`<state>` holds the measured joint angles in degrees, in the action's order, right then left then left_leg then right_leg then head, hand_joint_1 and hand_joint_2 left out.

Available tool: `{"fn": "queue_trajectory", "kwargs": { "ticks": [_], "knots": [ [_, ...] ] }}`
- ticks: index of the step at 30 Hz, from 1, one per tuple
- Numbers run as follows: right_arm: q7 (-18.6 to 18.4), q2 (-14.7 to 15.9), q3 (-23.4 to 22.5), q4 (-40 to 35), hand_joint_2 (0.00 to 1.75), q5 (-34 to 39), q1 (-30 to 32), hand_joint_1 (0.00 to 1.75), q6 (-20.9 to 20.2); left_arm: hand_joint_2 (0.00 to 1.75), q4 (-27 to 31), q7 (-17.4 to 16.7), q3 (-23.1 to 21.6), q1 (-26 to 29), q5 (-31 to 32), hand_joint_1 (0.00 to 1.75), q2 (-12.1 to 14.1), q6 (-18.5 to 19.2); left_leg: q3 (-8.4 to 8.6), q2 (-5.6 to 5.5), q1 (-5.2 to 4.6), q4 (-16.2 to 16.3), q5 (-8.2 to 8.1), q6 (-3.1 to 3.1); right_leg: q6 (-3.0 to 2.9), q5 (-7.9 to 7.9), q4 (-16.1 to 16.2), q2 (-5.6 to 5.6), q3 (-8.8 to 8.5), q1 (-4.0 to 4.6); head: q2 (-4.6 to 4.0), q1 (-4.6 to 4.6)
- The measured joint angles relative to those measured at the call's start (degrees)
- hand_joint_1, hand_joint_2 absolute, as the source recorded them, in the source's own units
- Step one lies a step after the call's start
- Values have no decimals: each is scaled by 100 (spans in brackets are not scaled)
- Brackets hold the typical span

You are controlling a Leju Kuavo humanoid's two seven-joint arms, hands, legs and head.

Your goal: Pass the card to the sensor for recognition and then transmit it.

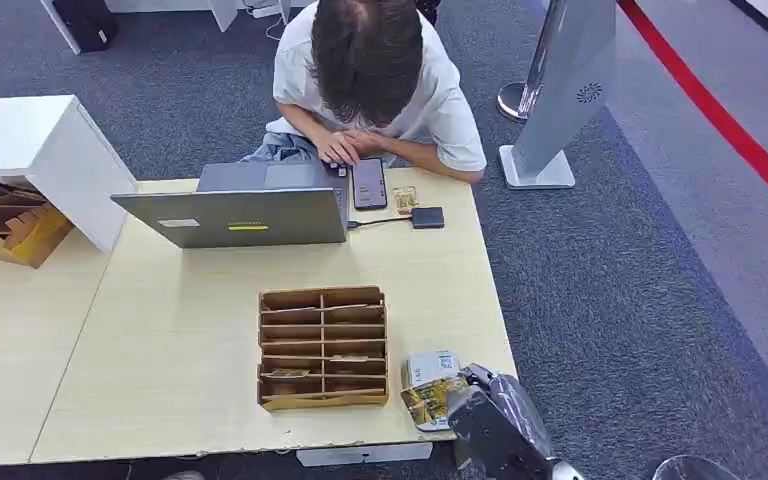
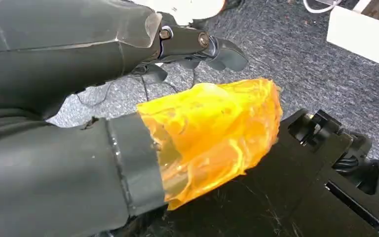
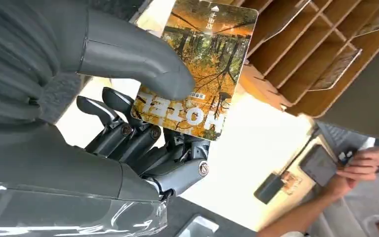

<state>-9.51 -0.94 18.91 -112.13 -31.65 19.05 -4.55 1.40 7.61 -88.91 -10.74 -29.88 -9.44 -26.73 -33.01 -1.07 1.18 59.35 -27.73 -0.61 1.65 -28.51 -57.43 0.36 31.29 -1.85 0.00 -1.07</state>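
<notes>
Heads up: your right hand (image 3: pixel 143 123) has the card (image 3: pixel 197 64) pinched between the thumb and the fingers under it, down at the near right corner of the worktop (image 1: pixel 160 380), just beside the cardboard slot rack (image 1: pixel 323 347). The thumb looks like it's sitting on just one part of the card's face, so I'd guess a quick swing could twist it or let it slide out.

The sensor, which I take to be the small black box (image 1: pixel 427 217), sits by the far edge next to the laptop (image 1: pixel 250 205), right where a person's hands (image 1: pixel 345 147) and phone (image 1: pixel 369 183) are. Reaching over there risks clipping them or the cable.

Left hand (image 2: pixel 197 47) hangs over the carpet, fingers open; it's loose, not clenched.
</notes>
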Motion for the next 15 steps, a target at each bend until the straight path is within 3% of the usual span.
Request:
{"fn": "queue_trajectory", "kwargs": {
  "ticks": [15],
  "knots": [
    [-28,-37,-321,365,175,50,-37,175,2,0,0,11,0,-3,190,0,-24,2,0,0,0,0,0,0,0,0,0,0,0,0,0,0]
  ]
}}
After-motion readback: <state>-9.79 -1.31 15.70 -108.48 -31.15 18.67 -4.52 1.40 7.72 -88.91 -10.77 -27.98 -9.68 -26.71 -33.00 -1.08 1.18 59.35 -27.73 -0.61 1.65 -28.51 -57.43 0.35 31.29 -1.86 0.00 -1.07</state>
